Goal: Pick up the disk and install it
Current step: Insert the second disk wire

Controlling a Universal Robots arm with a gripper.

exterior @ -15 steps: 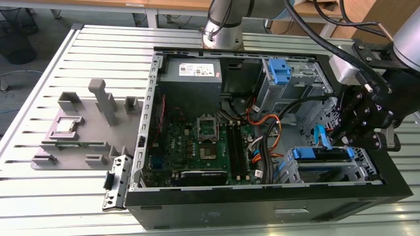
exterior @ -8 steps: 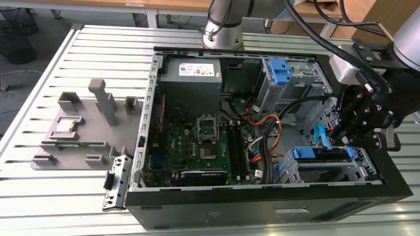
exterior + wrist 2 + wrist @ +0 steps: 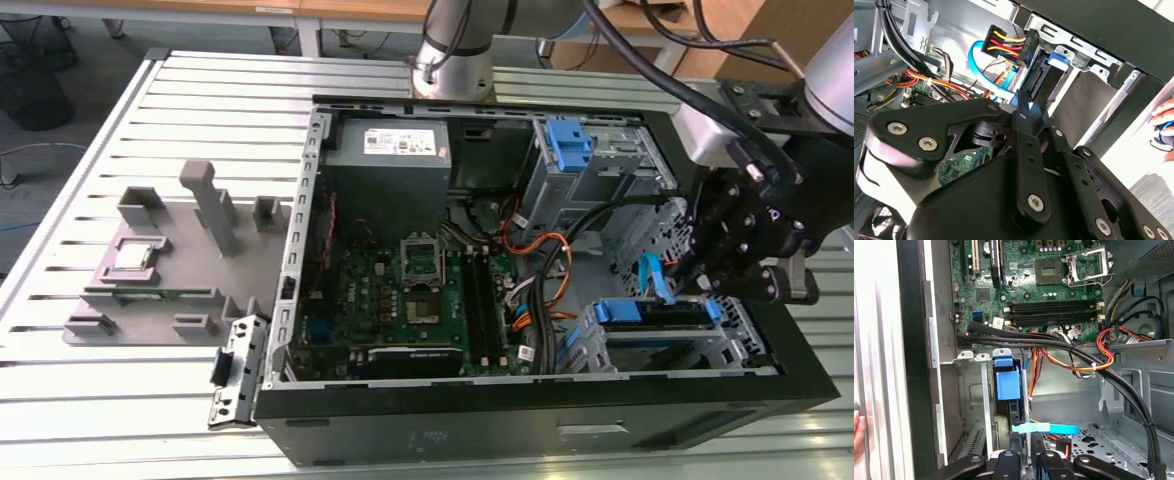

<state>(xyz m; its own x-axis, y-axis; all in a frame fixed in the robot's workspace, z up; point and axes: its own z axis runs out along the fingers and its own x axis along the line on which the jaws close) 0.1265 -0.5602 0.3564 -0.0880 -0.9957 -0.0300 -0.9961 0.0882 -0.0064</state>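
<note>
The disk (image 3: 654, 313) stands edge-on in the drive cage at the case's front corner, on the exterior view's right. Its blue rail tab (image 3: 1006, 385) faces the motherboard in the first wrist view. My black gripper (image 3: 727, 285) hangs right over that cage. In the first wrist view the gripper (image 3: 1026, 457) has its two fingers on either side of the disk's near end, and they are part open. The second wrist view shows the gripper (image 3: 1039, 115) reaching to the disk (image 3: 1040, 82) just below a power connector (image 3: 1009, 45).
A light blue data cable (image 3: 1046, 429) crosses just in front of the fingers. Thick black cables (image 3: 1054, 342) and orange wires run beside the cage. A bare blue bracket (image 3: 567, 145) sits in the far bay. A grey fixture (image 3: 174, 265) lies outside the case. A person's hand (image 3: 1165, 125) is away from the case.
</note>
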